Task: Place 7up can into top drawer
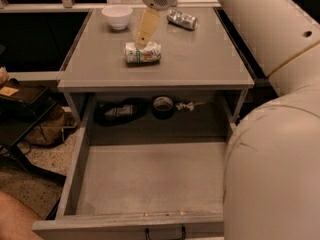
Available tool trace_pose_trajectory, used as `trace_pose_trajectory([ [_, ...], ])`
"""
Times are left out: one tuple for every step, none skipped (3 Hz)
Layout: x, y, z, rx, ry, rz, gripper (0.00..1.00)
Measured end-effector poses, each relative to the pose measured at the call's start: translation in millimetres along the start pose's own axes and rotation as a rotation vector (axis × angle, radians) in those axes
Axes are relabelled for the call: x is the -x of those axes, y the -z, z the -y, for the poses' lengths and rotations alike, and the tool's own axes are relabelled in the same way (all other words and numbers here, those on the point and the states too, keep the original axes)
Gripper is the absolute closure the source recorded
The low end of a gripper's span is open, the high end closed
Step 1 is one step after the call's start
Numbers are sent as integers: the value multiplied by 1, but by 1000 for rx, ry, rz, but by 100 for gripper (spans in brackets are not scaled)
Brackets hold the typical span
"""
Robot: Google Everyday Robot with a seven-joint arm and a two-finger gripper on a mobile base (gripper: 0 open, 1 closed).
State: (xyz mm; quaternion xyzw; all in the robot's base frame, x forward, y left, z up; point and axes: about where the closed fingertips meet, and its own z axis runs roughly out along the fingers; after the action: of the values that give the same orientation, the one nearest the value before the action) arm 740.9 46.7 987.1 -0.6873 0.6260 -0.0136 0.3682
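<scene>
**End effector** (144, 38): tan-yellow, slim, hung slanting from a white rounded wrist over the far half of the desk, left of centre. Its lower tip met the upper side of the 7up can; whether it touched or stopped just short could not be told. Whether its fingers stood apart or together could not be told either.

**7up can** (143, 52): small, white and green, with silver ends. It lay on its side, long axis running left to right, and its skin looked dented. It rested on the desk top, left of centre and between the middle and the near edge.

**Desk** (200, 64): flat grey top, square, with a thin raised rim.
- **White bowl** (117, 16): upright, near the far left corner, well apart from the 7up can.
- **Silver can** (182, 19): darker, on its side, by the far edge and right of centre.

**Top drawer** (150, 176): wide, shallow grey box, drawn fully out from under the near edge of the desk. Its flat grey bottom was in plain view, and a small black handle (165, 232) sat on the front.

**Recess** behind the drawer, under the desk top: a roll of tape (163, 106), a dark bundle (120, 112) to its left and a small pale object (187, 105) to its right.

**Arm** (260, 29): thick and white, filling the right side from top to bottom.

**Room**: speckled floor (35, 184) at the left, a brown bag (47, 129) and dark furniture beside the desk.
</scene>
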Motion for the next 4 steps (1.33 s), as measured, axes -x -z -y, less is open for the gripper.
trace_pose_trajectory([
  [-39, -29, -1, 42, -74, 2, 0],
  [-65, -58, -6, 87, -128, 10, 0],
  [-75, -86, -14, 138, -152, 25, 0],
  [-74, -113, -19, 187, -149, 42, 0],
])
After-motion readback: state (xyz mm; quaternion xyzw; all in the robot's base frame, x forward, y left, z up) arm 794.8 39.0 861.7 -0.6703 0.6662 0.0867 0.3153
